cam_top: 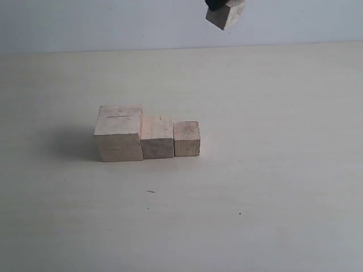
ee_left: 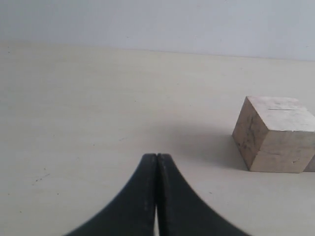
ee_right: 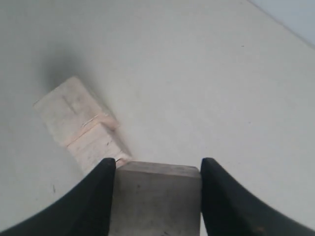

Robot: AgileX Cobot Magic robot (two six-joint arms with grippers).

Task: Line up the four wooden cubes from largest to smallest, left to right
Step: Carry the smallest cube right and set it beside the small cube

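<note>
holding smallest cube (ee_right: 155,196) aloft in right fingers (ee_right: 96,196) | likely for the row (cam_top: 157,137) right end | left fingers (ee_left: 145,196) pressed together, empty

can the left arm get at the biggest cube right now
Probably yes: only bare table lies between the left gripper and the biggest cube, and the cube's near side is free. The jaws are shut, so they would have to open first.

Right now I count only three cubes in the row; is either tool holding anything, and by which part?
The right tool holds the fourth wooden cube by two opposite side faces. The left tool is shut, empty.
</note>
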